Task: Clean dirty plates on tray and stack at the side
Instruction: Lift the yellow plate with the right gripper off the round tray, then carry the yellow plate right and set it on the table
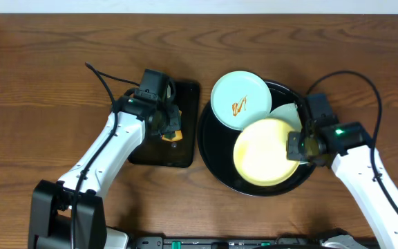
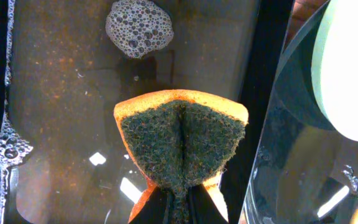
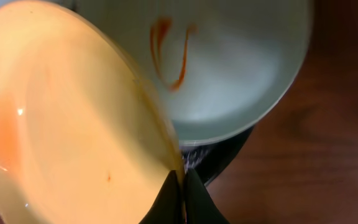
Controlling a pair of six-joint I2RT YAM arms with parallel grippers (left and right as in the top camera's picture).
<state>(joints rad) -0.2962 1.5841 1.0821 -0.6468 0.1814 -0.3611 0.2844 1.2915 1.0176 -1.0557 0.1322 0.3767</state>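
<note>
The round black tray holds two plates. A mint-blue plate with an orange sauce squiggle lies at its upper left; it also shows in the right wrist view. A second mint-blue plate peeks out at the tray's right, mostly covered. My right gripper is shut on the rim of the pale yellow plate, which looks wiped and tilts up in the right wrist view. My left gripper is shut on an orange sponge with a dark scouring side, held over the rectangular tray.
A smaller rectangular black tray lies left of the round tray; it holds brownish water and a patch of foam. Bare wooden tabletop surrounds both trays.
</note>
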